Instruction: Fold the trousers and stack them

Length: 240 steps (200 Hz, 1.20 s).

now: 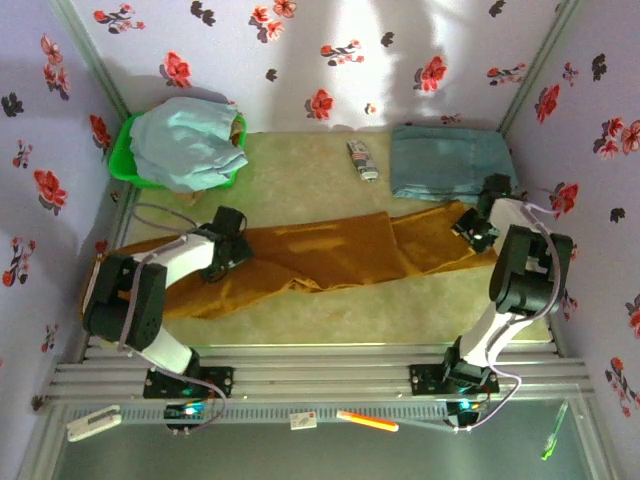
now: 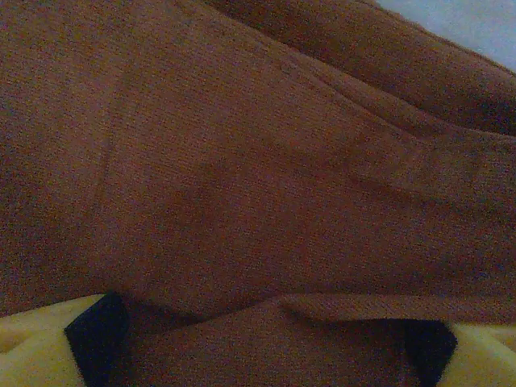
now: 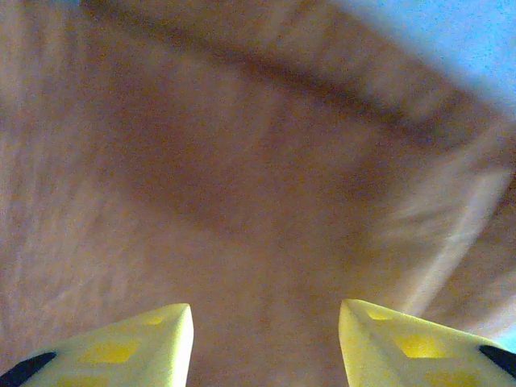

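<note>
Lying long across the bench, the mustard-brown trousers reach from left to right. The left claw sits over their left part, spread wide. The right claw hangs over their right end, fingers partly apart.

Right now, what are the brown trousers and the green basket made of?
The trousers look like matte woven cloth: a fine weave and soft creases show up close. The green basket is probably smooth plastic, going by its stiff rim and bright even colour.
</note>
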{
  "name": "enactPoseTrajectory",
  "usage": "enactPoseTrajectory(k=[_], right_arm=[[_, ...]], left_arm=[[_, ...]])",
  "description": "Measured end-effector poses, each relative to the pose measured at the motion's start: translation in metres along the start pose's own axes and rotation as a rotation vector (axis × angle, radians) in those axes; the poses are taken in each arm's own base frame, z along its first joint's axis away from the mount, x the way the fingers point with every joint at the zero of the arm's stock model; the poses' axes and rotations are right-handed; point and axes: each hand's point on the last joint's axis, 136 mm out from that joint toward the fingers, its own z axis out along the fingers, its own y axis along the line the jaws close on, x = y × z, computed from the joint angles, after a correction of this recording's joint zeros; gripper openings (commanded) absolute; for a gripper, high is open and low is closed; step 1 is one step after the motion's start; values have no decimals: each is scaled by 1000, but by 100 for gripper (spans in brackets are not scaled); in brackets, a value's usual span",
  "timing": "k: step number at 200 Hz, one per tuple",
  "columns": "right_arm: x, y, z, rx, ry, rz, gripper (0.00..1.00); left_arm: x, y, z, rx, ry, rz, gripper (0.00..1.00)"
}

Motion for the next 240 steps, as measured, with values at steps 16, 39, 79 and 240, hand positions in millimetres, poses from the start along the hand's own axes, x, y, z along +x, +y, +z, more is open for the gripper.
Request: enactPoseTrajectory(k=[16,39,79,240], right_arm=[[-18,-13,-12,-2,-35,47,53],[-30,-25,-15,-12,-36,91,52],[-29,-21,-2,-12,25,79,54],[-28,-28,3,55,48,66,0]], left_arm=[[-11,4,2,-7,-7,-15,95],[-19,3,1,10,-12,-14,96],[-18,-4,1,47,-2,5,96],[-14,-12,-12,173,-31,3,96]])
